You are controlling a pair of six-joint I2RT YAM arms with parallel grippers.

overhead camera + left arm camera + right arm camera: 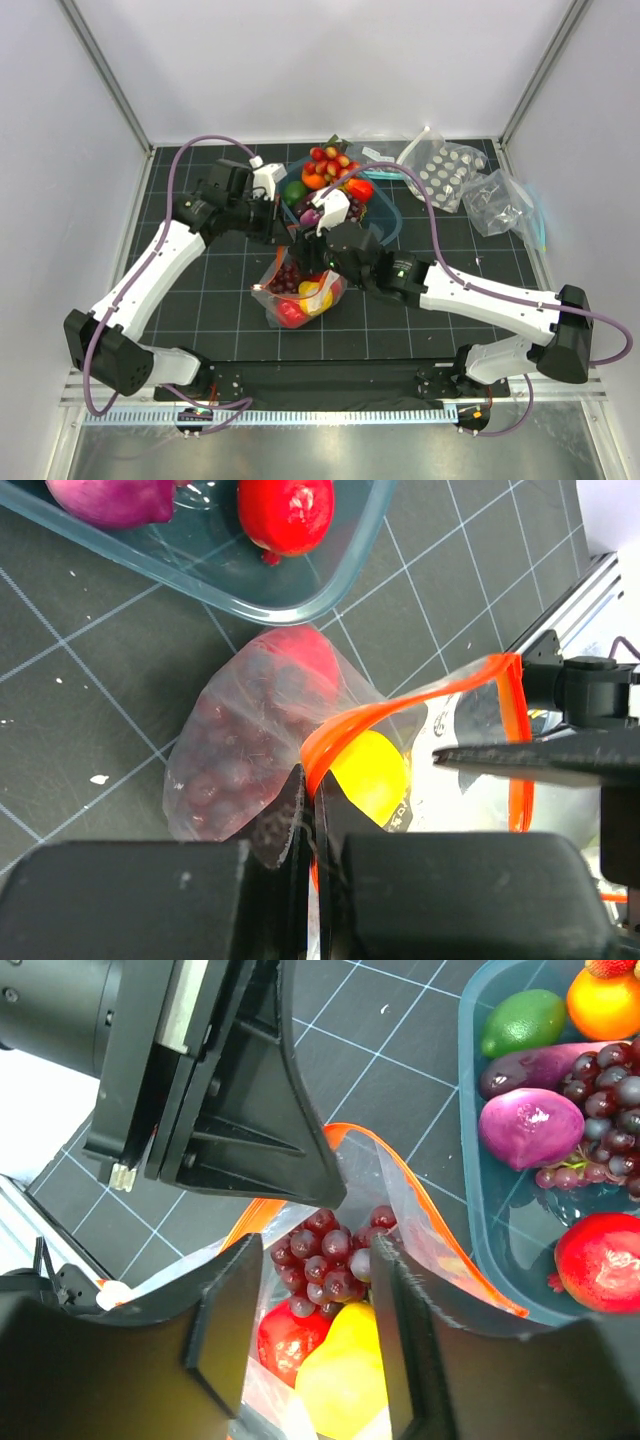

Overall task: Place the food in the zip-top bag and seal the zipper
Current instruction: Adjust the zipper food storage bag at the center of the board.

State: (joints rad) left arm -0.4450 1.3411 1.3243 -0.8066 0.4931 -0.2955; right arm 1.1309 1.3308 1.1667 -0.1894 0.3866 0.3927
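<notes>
The zip-top bag stands open on the mat in front of the blue tub. It holds dark grapes, a red fruit and a yellow fruit. My left gripper is shut on the orange-red zipper at the bag's rim and holds the mouth up. My right gripper is open, its fingers above the bag's mouth. In the top view the left gripper and the right gripper meet above the bag.
The tub still holds more food: a lime, a purple vegetable, grapes and a red fruit. A pouch of white discs and another clear pouch lie at the back right.
</notes>
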